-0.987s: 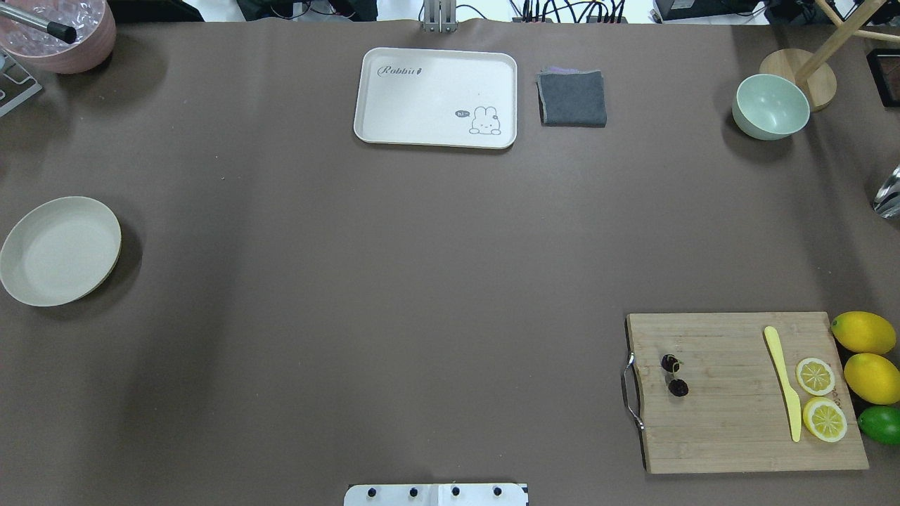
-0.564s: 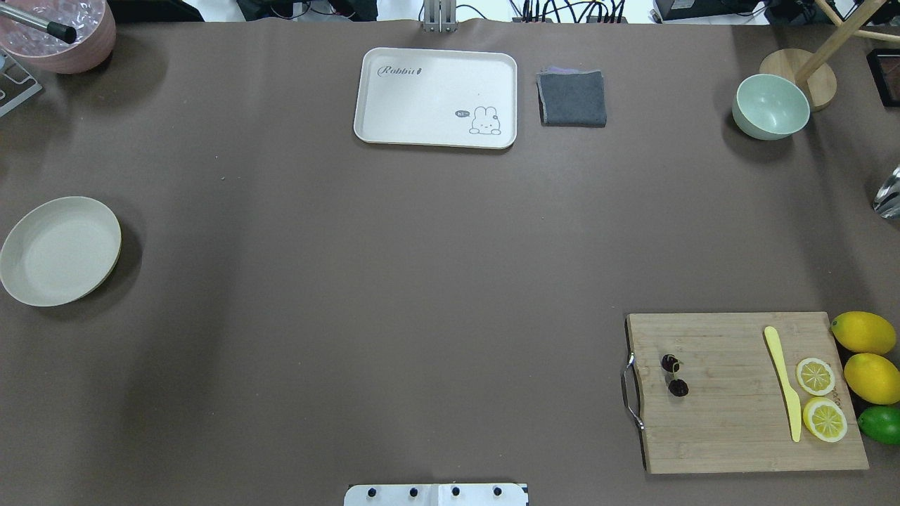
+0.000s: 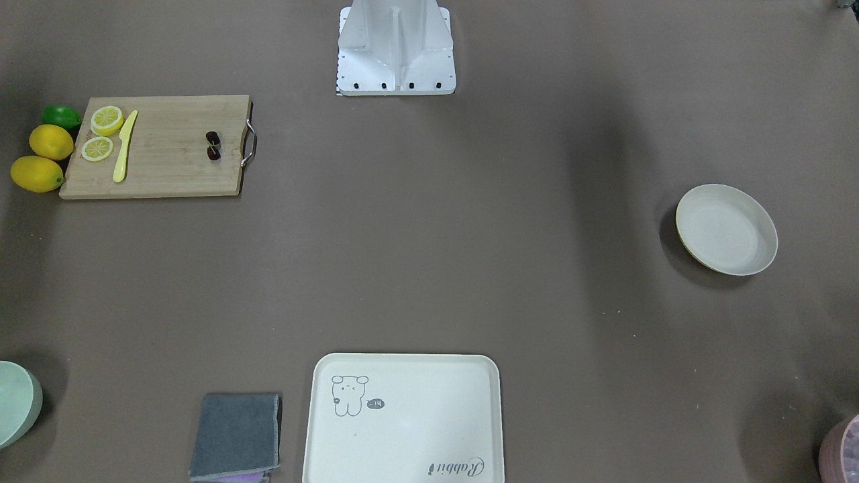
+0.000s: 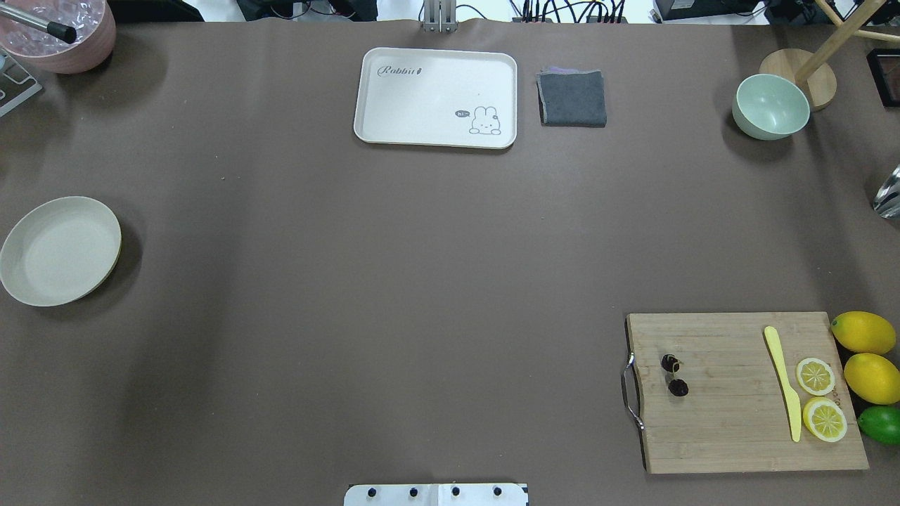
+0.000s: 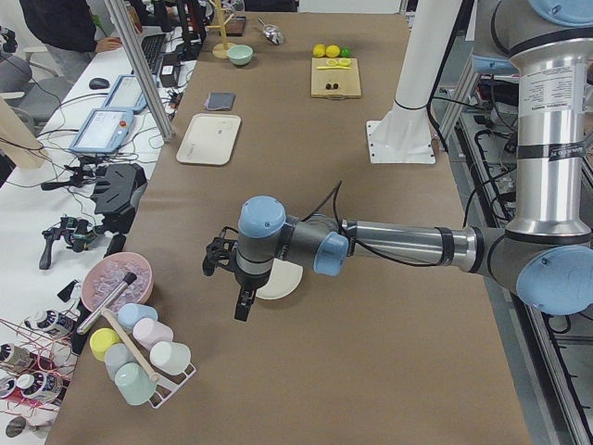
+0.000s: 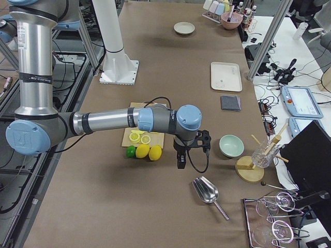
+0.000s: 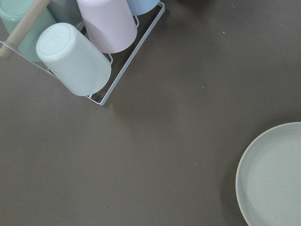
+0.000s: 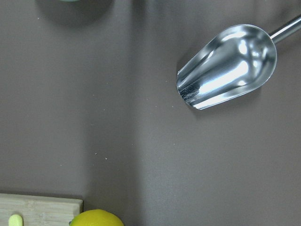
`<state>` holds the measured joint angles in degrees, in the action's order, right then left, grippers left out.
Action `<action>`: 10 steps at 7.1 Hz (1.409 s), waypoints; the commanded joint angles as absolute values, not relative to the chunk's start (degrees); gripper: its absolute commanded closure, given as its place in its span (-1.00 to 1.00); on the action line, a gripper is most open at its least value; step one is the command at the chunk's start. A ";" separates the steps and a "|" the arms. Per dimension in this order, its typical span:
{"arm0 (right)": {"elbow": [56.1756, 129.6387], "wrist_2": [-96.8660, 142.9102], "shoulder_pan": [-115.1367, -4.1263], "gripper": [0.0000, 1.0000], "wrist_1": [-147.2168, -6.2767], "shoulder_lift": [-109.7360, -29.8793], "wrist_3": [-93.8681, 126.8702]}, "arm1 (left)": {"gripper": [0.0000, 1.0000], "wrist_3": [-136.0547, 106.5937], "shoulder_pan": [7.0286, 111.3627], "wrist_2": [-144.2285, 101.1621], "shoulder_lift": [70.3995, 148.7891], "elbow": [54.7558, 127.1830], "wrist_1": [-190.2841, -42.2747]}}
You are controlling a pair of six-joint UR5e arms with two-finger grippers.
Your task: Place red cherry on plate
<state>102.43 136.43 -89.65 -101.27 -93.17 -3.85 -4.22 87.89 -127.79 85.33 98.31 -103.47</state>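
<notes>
A wooden cutting board [image 4: 731,414] with a metal handle lies on the brown table [image 4: 422,281]. On it, a yellow knife [image 4: 782,383] lies beside two lemon slices [image 4: 815,376]. Two whole lemons [image 4: 863,332] and a lime [image 4: 881,424] sit just beside its edge. Along the far side stand a cream tray [image 4: 436,77] with a rabbit drawing, a folded grey cloth [image 4: 572,98] and a mint-green bowl [image 4: 770,107]. A metal scoop [image 8: 225,68] lies on the table. Pastel cups [image 7: 75,59] rest on a wire rack [image 7: 129,59].

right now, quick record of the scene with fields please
cherry: dark pair lying on the cutting board
plate: empty, at the table's opposite end
left tool: over the table beside the plate; open or shut unclear
right tool: between the lemons and a metal scoop; open or shut unclear
progress: cherry not picked up yet
</notes>
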 commanded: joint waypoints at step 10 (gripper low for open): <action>102.83 136.58 -89.65 -1.00 -101.34 -93.78 -3.78 | -0.96 -26.66 70.97 -127.97 91.12 88.55 -128.09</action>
